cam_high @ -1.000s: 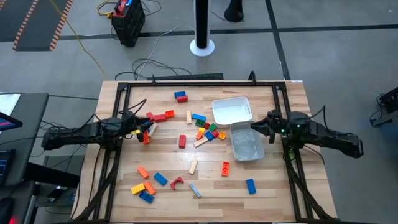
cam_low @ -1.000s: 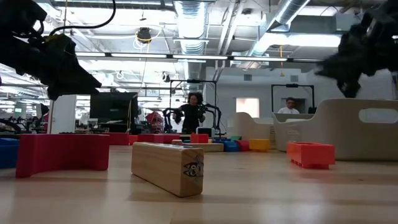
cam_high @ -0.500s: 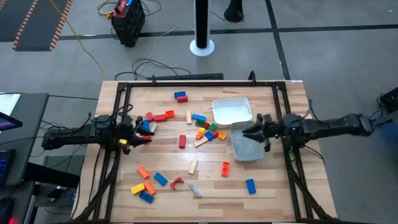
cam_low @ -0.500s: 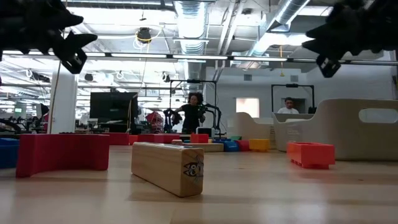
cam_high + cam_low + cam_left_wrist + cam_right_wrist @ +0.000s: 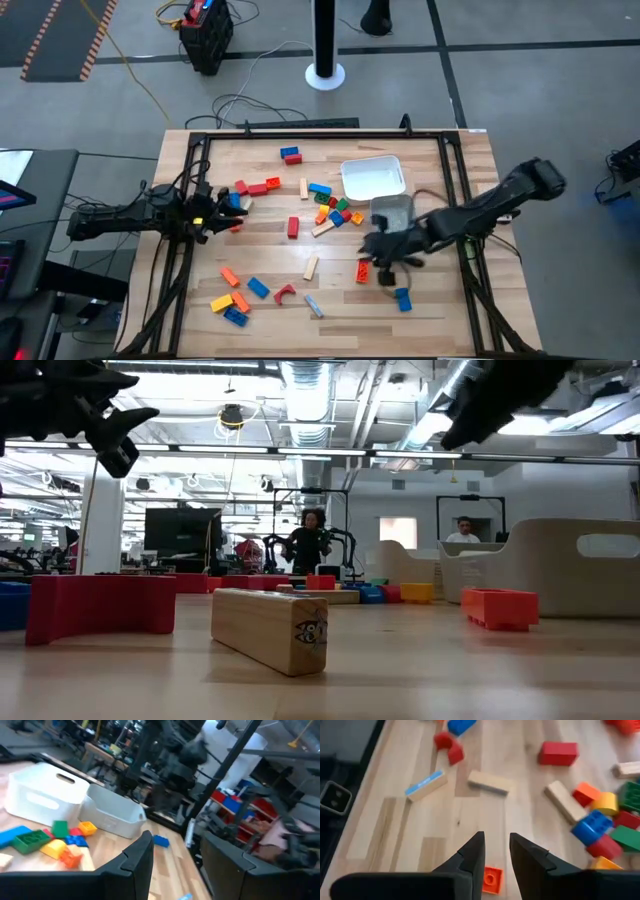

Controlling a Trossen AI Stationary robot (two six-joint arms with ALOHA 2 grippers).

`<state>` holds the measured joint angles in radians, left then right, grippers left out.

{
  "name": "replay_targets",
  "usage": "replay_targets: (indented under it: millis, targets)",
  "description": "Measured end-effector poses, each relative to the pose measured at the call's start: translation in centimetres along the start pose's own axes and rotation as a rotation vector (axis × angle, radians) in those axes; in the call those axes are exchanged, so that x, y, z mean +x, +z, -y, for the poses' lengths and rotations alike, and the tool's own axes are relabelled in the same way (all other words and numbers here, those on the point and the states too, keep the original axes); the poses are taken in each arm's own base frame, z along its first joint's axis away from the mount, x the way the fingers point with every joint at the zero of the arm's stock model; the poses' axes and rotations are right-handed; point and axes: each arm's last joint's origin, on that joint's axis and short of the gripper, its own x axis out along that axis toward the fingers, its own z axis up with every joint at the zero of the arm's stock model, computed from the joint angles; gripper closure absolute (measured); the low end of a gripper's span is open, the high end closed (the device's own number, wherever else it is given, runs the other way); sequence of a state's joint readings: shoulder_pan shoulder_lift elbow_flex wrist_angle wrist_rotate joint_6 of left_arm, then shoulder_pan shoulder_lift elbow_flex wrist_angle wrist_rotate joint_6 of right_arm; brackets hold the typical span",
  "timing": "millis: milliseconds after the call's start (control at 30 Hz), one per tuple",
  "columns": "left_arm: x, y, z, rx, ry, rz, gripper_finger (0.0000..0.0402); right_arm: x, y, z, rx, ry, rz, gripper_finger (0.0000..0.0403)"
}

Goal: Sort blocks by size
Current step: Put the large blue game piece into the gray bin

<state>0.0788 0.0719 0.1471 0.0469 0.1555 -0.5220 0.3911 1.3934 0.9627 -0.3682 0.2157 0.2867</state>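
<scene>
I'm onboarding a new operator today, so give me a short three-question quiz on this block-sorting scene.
1. True or false: the white tub holds blocks.
2. Which gripper hangs above the orange block? A) left B) right
3. Fill in: the right gripper's fingers stand slightly ____.

Key: 1 false, its visible inside is bare; 2 B, while the left gripper waits at the table's left side; 3 apart.
</scene>
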Motion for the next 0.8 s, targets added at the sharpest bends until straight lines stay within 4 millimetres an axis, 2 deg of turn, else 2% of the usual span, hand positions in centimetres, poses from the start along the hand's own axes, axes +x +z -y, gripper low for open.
replay_targets:
  millis: [133,233,433,600,700,800]
  targets:
    - [0.3,0.0,-0.3,0.048,0.067,0.013,0.0248,2.4,1.9,-1.1,-0.023,-0.032,-0.103,0.0270]
    - [0.9,0.2,-0.4,0.075,0.103,-0.018,0.0248,4.0,3.3,-1.0,-0.025,-0.059,-0.146,0.0248]
    - [3.1,2.2,0.4,0.116,0.172,-0.114,0.0248,6.4,4.6,-0.4,-0.020,-0.096,-0.201,0.0195]
    - [5.5,2.9,1.0,0.174,0.216,-0.293,0.0248,7.4,3.9,-1.4,0.040,-0.115,-0.291,0.0166]
    - [6.7,2.2,0.9,0.220,0.278,-0.412,0.0248,7.4,3.0,-2.8,0.029,-0.125,-0.374,0.0161]
    - [7.9,1.4,0.9,0.244,0.312,-0.461,0.0248,7.0,2.2,-4.3,-0.018,-0.114,-0.443,0.0160]
